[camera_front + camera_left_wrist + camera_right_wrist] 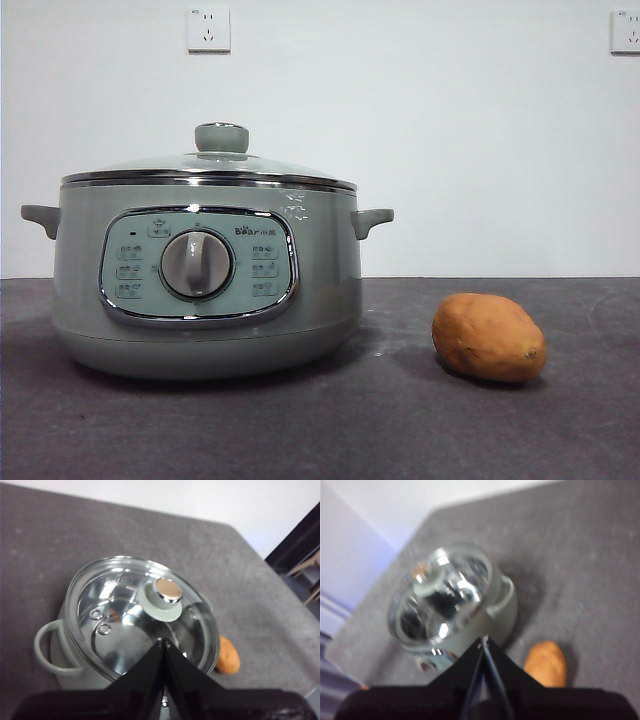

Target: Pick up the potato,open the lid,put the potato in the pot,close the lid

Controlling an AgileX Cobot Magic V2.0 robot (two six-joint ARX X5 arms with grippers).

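Both tools hang above the table with nothing in them. My left tool [164,642] has its two black jaws pressed together into a point, and through its wrist camera that point sits over the glass of the lid [125,625], high above it and not touching. My right tool [483,641] is likewise closed, jaws meeting at a narrow tip, held up over the near edge of the pot [502,605] with the potato [546,664] just off to one side of it. That wrist picture is blurred, so I read little more from it.

Nearest to me in the front view, the dark grey table [400,430] carries everything. On it, the potato [489,337] lies on its side, orange-brown, well clear of the pot [205,290] and touching nothing but the table. No arm shows in this view.

Further left stands the pot, pale sage green, upright, with a small handle on each side, a chrome-framed control panel [197,267] facing me and a grey dial [197,265] in the middle of it. The lid [210,165] sits closed on the pot, steel rim seated all round, the green knob [221,137] on top. From the left wrist camera I see the knob's [162,597] shiny cap and two small vent rings in the glass.

Behind it all is a white wall with two sockets [208,29].
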